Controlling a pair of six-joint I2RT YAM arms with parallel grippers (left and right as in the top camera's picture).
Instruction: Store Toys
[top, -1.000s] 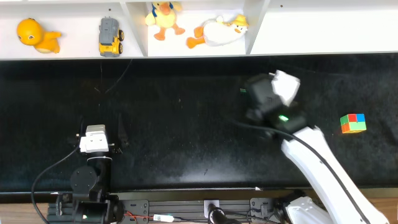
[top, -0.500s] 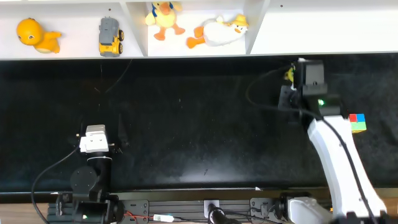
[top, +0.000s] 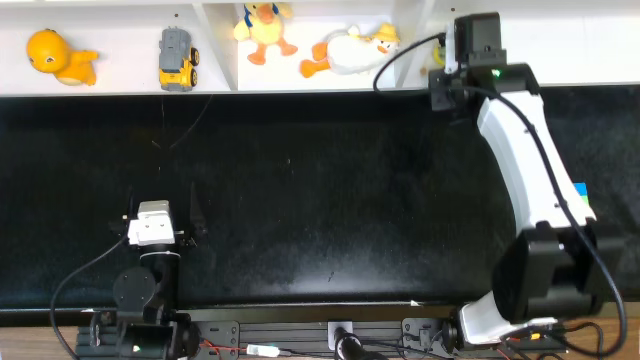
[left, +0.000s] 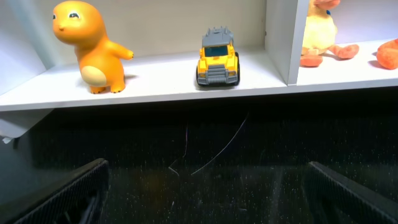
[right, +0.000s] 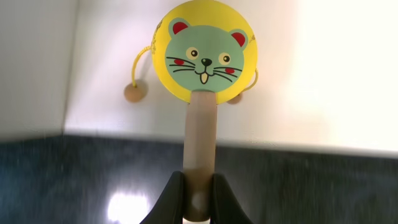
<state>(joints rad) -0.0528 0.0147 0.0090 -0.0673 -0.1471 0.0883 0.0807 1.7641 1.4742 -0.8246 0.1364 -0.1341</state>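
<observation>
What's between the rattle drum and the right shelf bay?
Nothing visible. The right end effector grips the rattle drum by its handle, with the drum's head facing the right shelf compartment, whose white floor looks bare around it.

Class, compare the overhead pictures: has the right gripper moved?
Yes. The right gripper, shut on the rattle, has gone from the middle of the black table up to the white shelf's right compartment.
</observation>
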